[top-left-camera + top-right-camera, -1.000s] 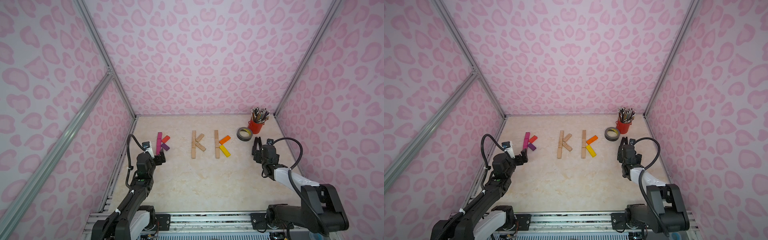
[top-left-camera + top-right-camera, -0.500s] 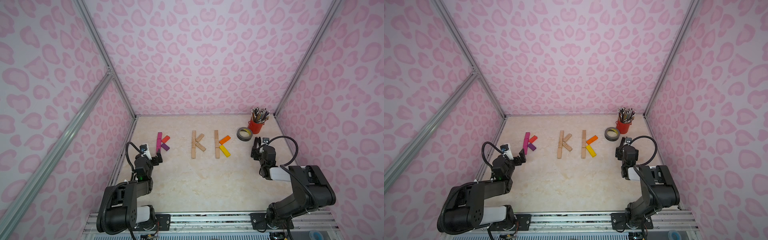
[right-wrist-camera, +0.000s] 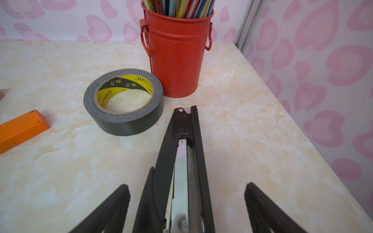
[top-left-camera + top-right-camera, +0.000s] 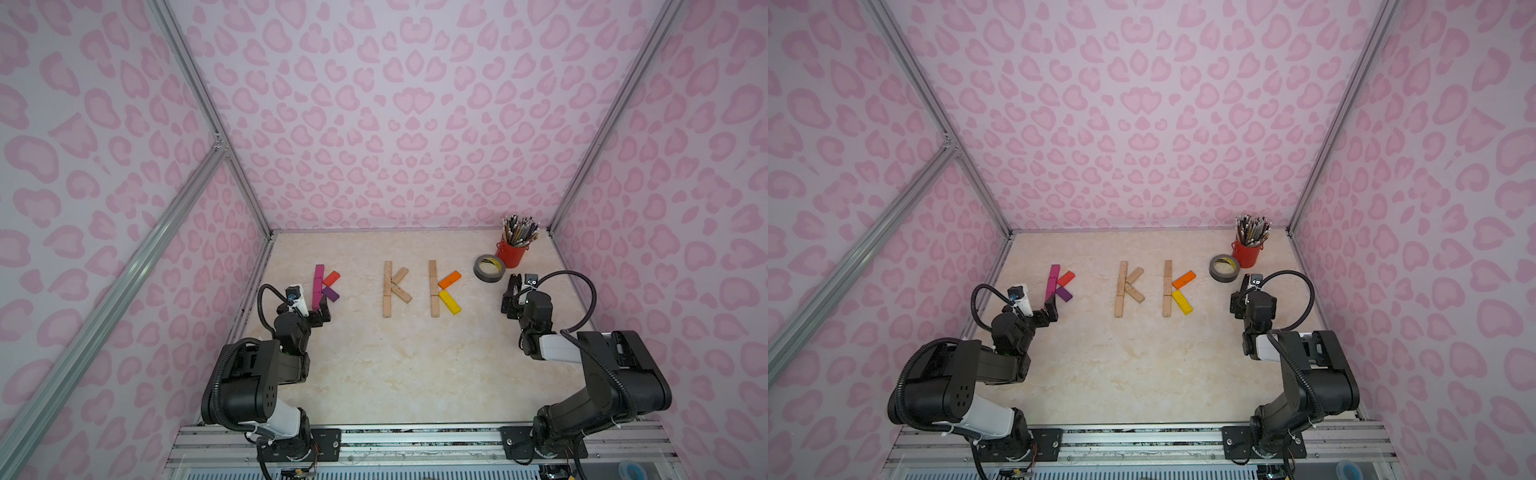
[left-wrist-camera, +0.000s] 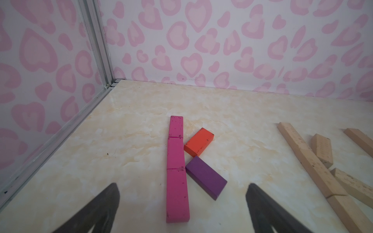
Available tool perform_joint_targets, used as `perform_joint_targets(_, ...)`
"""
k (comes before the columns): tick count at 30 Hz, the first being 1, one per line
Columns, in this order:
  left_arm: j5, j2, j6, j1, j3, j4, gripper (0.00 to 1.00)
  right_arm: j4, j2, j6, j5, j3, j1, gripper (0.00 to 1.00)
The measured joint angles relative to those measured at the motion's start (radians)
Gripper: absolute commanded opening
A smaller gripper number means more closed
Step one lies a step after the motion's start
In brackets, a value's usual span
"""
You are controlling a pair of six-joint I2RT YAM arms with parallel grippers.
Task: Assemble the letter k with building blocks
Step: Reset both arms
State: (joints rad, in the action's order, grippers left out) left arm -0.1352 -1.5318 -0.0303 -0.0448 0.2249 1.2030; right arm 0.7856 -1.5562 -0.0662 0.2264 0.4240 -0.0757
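The building blocks lie flat as three letter K shapes in both top views. The left one has a magenta stem (image 4: 318,286) (image 5: 176,171) with a red block (image 5: 198,142) and a purple block (image 5: 205,179) as arms. The middle one (image 4: 388,289) is plain wood. The right one has a wooden stem (image 4: 433,289) with orange (image 4: 449,279) and yellow (image 4: 449,301) arms. My left gripper (image 4: 309,309) (image 5: 182,185) is open at the near end of the magenta stem, touching nothing. My right gripper (image 4: 513,303) (image 3: 187,184) is open astride a black stapler (image 3: 185,141), with gaps on both sides.
A grey tape roll (image 4: 482,272) (image 3: 121,123) lies just beyond the stapler, beside a red cup of pencils (image 4: 512,253) (image 3: 175,60) in the far right corner. Pink patterned walls close in the tabletop on three sides; a metal rail (image 4: 415,436) runs along the front.
Both arms have folded back, their rear links now bulking up near the front rail. The grippers stay about where they were, and the blocks have not moved.
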Motion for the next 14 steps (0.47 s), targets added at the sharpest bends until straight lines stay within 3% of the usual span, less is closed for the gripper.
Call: perform_joint_targets(14,0.004,0.0,0.0,0.0,0.0,0.001,1.0,0.0,-0.005,0.004,-0.002,0.011,-0.003,0.9)
